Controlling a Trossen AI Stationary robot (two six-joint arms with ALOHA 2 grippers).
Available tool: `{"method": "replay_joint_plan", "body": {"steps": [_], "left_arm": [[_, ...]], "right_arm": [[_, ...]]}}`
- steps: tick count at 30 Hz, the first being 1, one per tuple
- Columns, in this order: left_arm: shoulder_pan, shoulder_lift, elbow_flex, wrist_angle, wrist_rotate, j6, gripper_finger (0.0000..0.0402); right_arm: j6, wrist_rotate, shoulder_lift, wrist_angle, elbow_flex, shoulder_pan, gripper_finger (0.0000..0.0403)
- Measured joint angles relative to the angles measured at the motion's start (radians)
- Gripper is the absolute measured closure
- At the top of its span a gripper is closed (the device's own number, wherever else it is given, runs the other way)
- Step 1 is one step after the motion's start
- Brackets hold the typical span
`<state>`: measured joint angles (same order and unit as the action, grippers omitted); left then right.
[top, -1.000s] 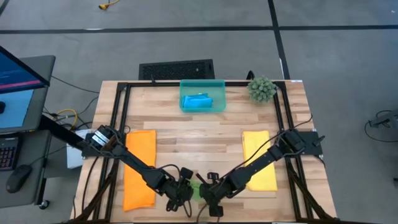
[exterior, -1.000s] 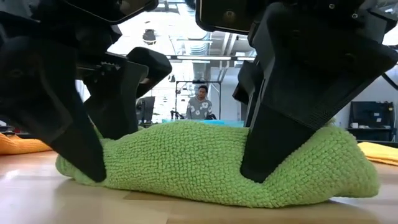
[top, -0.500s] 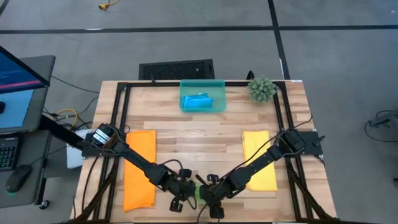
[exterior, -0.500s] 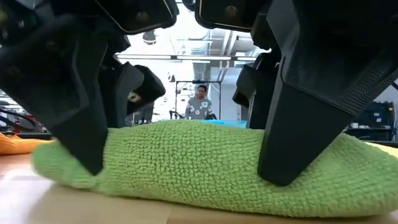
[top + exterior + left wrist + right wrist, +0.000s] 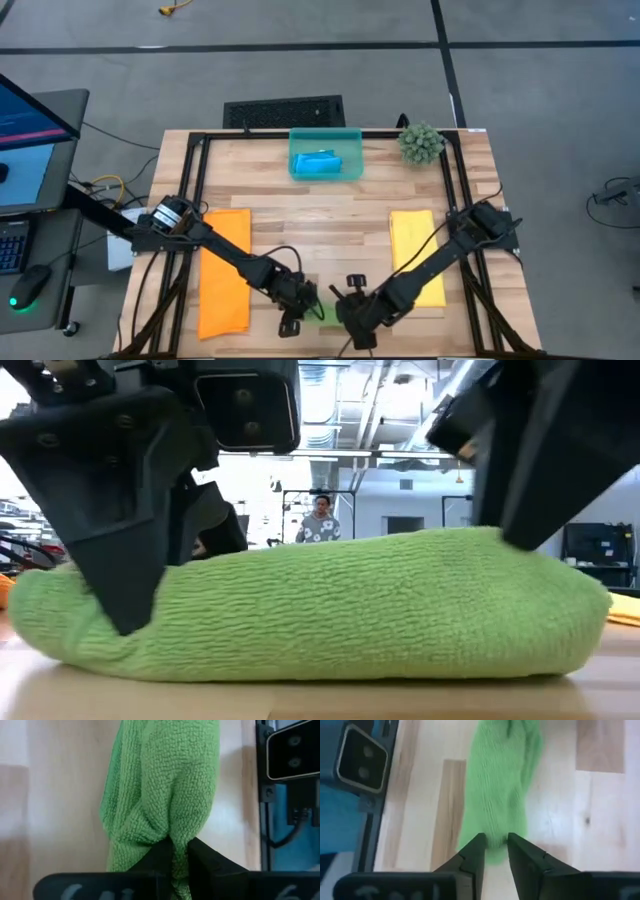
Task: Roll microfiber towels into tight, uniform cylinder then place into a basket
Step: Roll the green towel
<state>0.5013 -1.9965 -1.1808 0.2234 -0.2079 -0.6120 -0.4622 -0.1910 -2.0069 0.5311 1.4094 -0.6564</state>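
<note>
From above, the green towel (image 5: 327, 310) lies rolled near the front edge of the desk (image 5: 330, 220), mostly hidden between the left gripper (image 5: 300, 305) and the right gripper (image 5: 352, 310), which close on it from either end. The orange towel (image 5: 224, 270) and yellow towel (image 5: 418, 255) lie flat to either side; the blue towel (image 5: 318, 163) sits in the basket (image 5: 325, 135) at the far edge, beside the plant ball (image 5: 421, 142).

At desk height, the green roll's long axis runs across the picture, one arm's fingers (image 5: 120, 570) pressed into its end, the other's lifted above the opposite end. A person (image 5: 321, 520) stands far behind.

The left wrist view shows the left fingers (image 5: 202, 862) pinched shut on a fold of the roll's end.

The right wrist view shows the right fingers (image 5: 472, 857) slightly apart, straddling the tip of the roll's other end, which stretches straight away from them; whether they actually grip it I cannot tell. The basket lies well beyond, so the carry likely needs both ends secured.
</note>
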Motion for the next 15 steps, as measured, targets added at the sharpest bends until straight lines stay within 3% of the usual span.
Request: {"method": "replay_joint_plan", "body": {"steps": [8,15], "left_arm": [[-0.044,-0.003,0.003,-0.002,-0.154,-0.083,0.0383],[-0.078,-0.006,0.005,0.0,-0.284,-0.192,0.0383]], "right_arm": [[0.125,-0.111,0.012,-0.008,0.001,-0.061,0.0301],[0.287,-0.149,0.0,-0.175,0.005,-0.089,0.0301]]}}
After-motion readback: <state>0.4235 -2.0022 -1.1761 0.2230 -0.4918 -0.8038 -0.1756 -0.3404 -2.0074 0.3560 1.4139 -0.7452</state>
